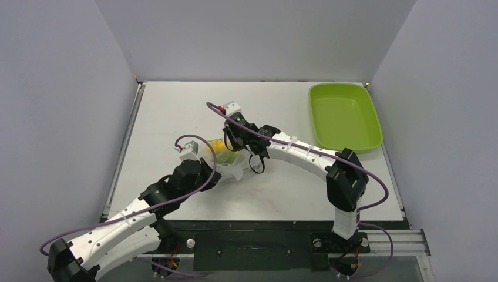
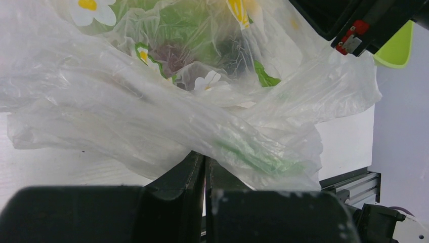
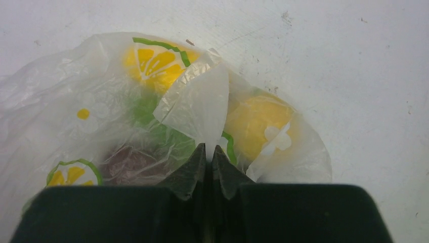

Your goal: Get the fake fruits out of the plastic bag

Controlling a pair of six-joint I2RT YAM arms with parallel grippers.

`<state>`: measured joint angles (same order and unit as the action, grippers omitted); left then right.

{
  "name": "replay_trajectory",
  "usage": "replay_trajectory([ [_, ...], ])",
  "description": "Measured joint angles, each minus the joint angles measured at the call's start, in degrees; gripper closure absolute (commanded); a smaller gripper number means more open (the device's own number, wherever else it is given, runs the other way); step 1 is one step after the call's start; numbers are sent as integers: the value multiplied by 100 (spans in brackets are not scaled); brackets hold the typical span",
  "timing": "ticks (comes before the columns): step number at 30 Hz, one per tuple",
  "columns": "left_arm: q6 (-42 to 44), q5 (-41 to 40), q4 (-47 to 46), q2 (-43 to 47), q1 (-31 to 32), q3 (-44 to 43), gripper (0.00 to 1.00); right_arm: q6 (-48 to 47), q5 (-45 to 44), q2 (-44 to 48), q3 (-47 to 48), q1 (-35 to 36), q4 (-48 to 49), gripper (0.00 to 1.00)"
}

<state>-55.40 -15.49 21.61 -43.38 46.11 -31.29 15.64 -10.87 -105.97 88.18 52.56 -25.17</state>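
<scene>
Between grey walls [image 1: 59, 117] on flat white table [image 1: 170, 111], lime-green plastic tray [image 1: 343, 114] far right, pinched clear flowery plastic bag [image 3: 66, 96] with left gripper [image 2: 205, 161] and right gripper [image 3: 207, 150].

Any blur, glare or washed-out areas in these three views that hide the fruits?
Top external: even light, sharp, but the plastic bag is small and half covered. Left wrist: bright milky film turns the fruits into dim smudges; the left gripper is dark and out of focus. Right wrist: slightly soft, pale table, yet a yellow fruit reads clearly through the film past the right gripper.
</scene>
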Motion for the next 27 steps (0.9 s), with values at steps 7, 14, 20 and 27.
replay_trajectory([
  [7,24,236,107,42,-289,-4,100,127,-28,37,72,-33,2,100],
  [14,46,258,538,538,-413,-170,100,514,87,603,157,-354,291,100],
  [20,55,90,922,872,-490,-697,100,780,219,905,498,-621,741,100],
  [27,120,-391,1314,1073,-522,-1285,100,1021,684,660,1469,-892,898,100],
])
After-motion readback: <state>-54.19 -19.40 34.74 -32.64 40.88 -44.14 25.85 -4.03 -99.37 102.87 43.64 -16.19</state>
